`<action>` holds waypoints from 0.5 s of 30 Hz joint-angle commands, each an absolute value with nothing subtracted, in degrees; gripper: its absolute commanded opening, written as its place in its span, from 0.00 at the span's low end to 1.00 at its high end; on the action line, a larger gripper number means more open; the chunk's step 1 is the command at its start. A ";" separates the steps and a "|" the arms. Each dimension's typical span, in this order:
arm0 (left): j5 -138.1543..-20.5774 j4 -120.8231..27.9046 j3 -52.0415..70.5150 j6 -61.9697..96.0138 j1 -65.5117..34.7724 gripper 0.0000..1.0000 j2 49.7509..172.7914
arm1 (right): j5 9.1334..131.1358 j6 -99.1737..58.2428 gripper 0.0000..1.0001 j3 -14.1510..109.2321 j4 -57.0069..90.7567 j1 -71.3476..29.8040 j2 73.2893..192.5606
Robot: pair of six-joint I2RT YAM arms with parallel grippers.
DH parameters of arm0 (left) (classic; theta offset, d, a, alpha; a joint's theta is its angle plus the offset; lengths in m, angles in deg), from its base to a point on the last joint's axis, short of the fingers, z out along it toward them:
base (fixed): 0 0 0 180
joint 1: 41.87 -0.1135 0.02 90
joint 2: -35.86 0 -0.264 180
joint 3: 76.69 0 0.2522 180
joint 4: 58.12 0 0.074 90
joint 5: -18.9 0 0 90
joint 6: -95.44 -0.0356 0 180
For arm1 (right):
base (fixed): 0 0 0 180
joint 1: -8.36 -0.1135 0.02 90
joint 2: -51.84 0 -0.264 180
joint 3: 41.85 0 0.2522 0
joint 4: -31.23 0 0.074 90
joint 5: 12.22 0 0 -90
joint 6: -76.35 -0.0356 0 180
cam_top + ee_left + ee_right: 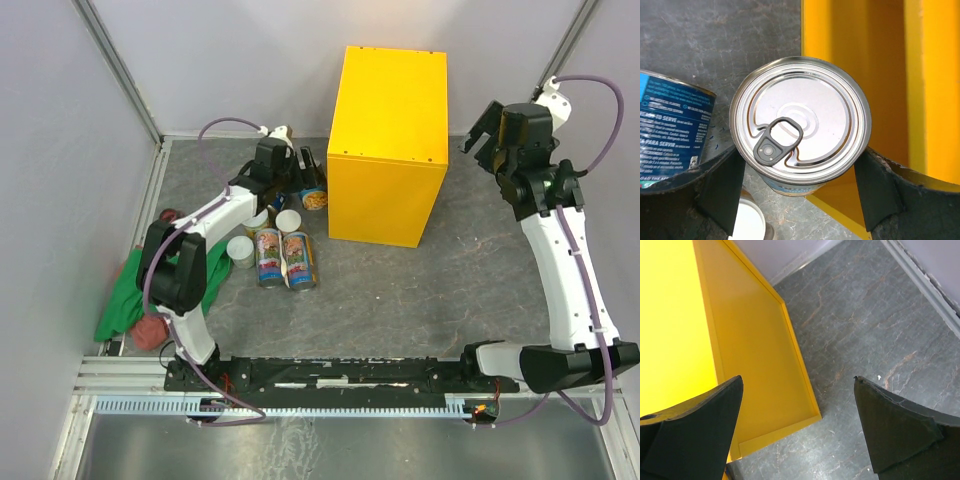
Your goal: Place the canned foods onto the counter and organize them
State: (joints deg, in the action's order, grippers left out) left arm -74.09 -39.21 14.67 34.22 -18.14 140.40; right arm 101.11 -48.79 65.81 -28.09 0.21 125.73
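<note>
My left gripper point(308, 182) is shut on a wide blue-labelled can with a silver pull-tab top point(800, 125), just left of the yellow counter point(390, 150). Its fingers point(722, 192) press both sides of the can. The second blue can point(670, 130) lies to its left. Two tall slim colourful cans point(284, 258) lie side by side on the floor. Three small pale-lidded cans point(240, 250) stand near them, and one shows in the left wrist view point(747, 220). My right gripper point(480, 140) is open and empty, raised beside the counter's right face point(755, 365).
A green cloth point(125, 300) lies bunched at the left by the left arm's base, with a reddish thing point(150, 328) beside it. Purple walls and metal rails enclose the grey stone-patterned floor point(400, 300). The counter stands at the back centre.
</note>
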 commanded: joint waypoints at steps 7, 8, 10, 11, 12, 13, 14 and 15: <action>-72.87 -52.33 12.83 37.83 -17.86 0.03 124.28 | 99.57 -52.36 0.99 64.97 -31.70 0.01 127.03; -72.67 -51.98 12.61 37.64 -17.83 0.03 123.34 | 99.56 -52.47 0.99 64.37 -31.90 0.01 126.50; -71.86 -50.96 12.53 36.87 -17.77 0.03 121.47 | 99.15 -52.50 0.99 62.72 -31.86 0.01 125.07; -71.41 -50.34 12.67 36.36 -17.79 0.03 120.46 | 98.83 -52.34 0.99 61.93 -31.77 0.01 124.37; -70.97 -49.58 12.85 36.06 -17.76 0.03 119.64 | 98.03 -52.20 0.99 61.12 -31.71 0.01 123.87; -70.64 -48.95 13.03 35.77 -17.78 0.03 118.82 | 97.23 -52.22 0.99 60.34 -31.63 0.05 123.41; -70.26 -48.30 13.27 35.57 -17.76 0.03 117.94 | 95.99 -52.40 0.99 59.66 -31.35 0.01 123.08; -70.01 -47.71 13.61 35.36 -17.81 0.03 117.26 | 94.87 -52.44 0.99 59.10 -31.13 0.01 122.84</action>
State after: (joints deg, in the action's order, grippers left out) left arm -71.73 -39.71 10.45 35.00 -18.06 125.29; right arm 98.42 -51.58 60.83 -31.76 0.21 125.99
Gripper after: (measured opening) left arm 0.857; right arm 0.994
